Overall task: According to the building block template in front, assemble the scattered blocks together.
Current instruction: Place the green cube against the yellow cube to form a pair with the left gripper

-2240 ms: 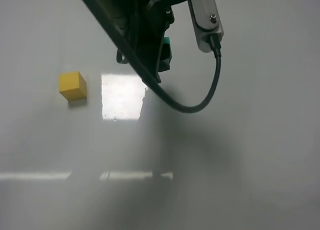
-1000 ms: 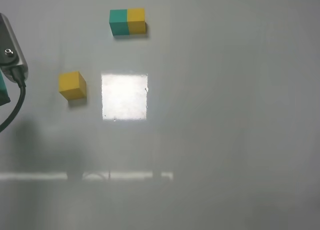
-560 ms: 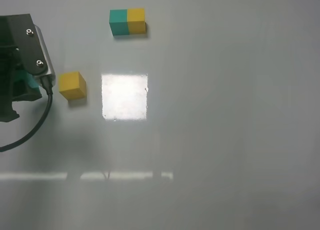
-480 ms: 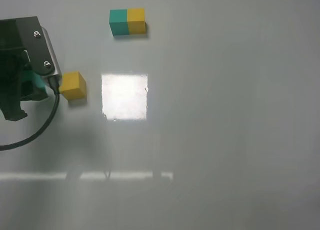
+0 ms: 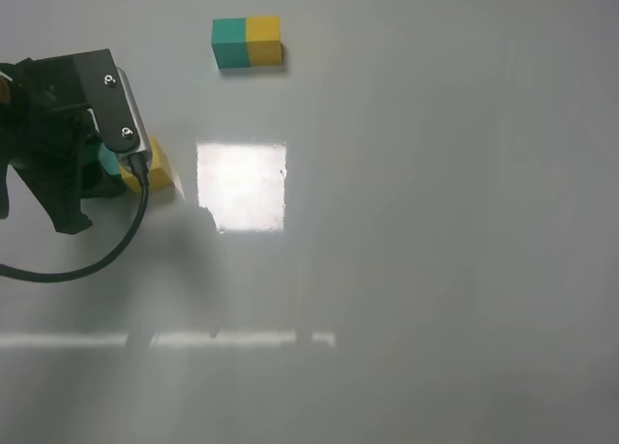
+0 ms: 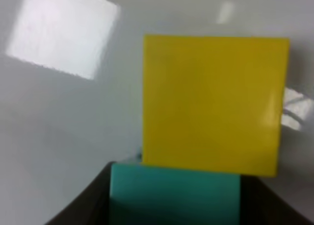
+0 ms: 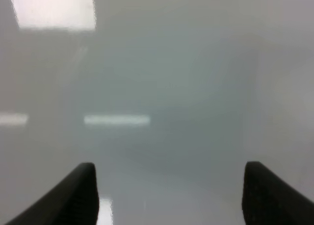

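Observation:
The building block template point(image 5: 247, 42), a teal and yellow joined pair, lies at the far side of the white table. The yellow scattered block point(image 5: 161, 170) sits left of the bright patch. My left gripper point(image 5: 97, 168) is at its left side, shut on the teal scattered block point(image 5: 104, 160). In the left wrist view the teal block point(image 6: 174, 190) sits between the dark fingers point(image 6: 88, 205) and its face meets the yellow block point(image 6: 213, 105). My right gripper point(image 7: 169, 195) is open with nothing between its fingers, and is out of the exterior high view.
A bright square reflection point(image 5: 242, 185) lies just right of the yellow block. A black cable point(image 5: 92, 260) loops below the left gripper. The right wrist view shows only bare white tabletop point(image 7: 162, 87).
The left arm came in from the left edge carrying the teal block and brought it against the yellow block's left side. The yellow block seems nudged slightly right. The template has not moved.

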